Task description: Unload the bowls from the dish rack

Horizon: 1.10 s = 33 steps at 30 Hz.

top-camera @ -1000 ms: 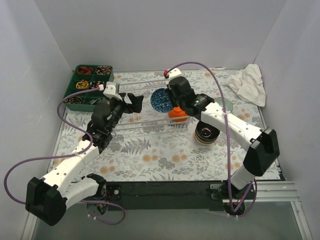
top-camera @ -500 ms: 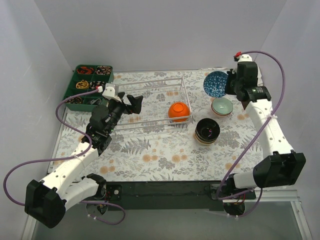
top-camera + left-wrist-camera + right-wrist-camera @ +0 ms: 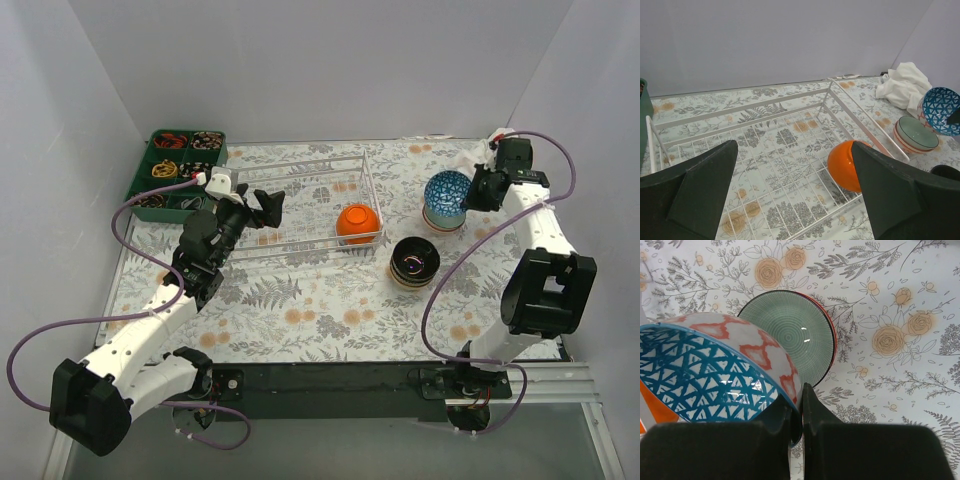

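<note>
The dish rack (image 3: 300, 164) (image 3: 774, 105) lies in the middle of the table, and one orange bowl (image 3: 357, 223) (image 3: 842, 164) sits upside down in its right end. My left gripper (image 3: 264, 209) (image 3: 795, 196) hovers open over the rack's left part, holding nothing. My right gripper (image 3: 474, 189) (image 3: 796, 410) is shut on the rim of a bowl that is blue inside (image 3: 446, 192) (image 3: 710, 377) (image 3: 941, 103). It holds this bowl tilted just above a pale green bowl (image 3: 796, 334) (image 3: 916, 133) right of the rack. A dark brown bowl (image 3: 414, 261) stands on the table nearer me.
A green compartment tray (image 3: 175, 172) of small items stands at the back left, beside the rack. A crumpled white cloth (image 3: 904, 85) lies at the back right, behind the bowls. The patterned mat reaches the white walls on three sides.
My right arm has carried the blue-inside bowl out of the rack, to the right, and lowered it over the pale green bowl. The left arm has barely moved.
</note>
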{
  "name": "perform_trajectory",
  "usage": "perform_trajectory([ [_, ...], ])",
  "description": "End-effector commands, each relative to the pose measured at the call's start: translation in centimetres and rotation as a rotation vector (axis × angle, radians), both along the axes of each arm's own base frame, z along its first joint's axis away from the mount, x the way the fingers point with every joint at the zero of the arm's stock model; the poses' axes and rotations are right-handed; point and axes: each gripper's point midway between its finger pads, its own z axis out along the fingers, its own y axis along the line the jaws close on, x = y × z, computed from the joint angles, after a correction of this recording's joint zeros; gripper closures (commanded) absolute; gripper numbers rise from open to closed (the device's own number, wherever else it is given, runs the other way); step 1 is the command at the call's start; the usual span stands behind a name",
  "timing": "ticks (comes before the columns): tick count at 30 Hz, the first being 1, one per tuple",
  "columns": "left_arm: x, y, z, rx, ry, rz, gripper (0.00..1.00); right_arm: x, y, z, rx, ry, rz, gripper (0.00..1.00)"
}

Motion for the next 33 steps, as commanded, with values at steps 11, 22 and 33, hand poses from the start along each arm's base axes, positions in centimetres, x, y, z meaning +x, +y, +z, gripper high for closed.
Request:
perform_trajectory([
  [11,0.2,0.6,0.1,0.021,-0.01,0.026,0.02,1.2,-0.4,-4.3,0.063,0.102,0.006,0.93],
  [22,0.2,0.3,-0.1,0.028,-0.005,0.014,0.02,1.0,-1.1,-4.1,0.038,0.1,-0.007,0.58],
  [33,0.3,0.0,-0.5,0.037,0.007,-0.001,0.02,-0.5,-2.0,-2.4,-0.016,0.063,-0.058,0.53],
])
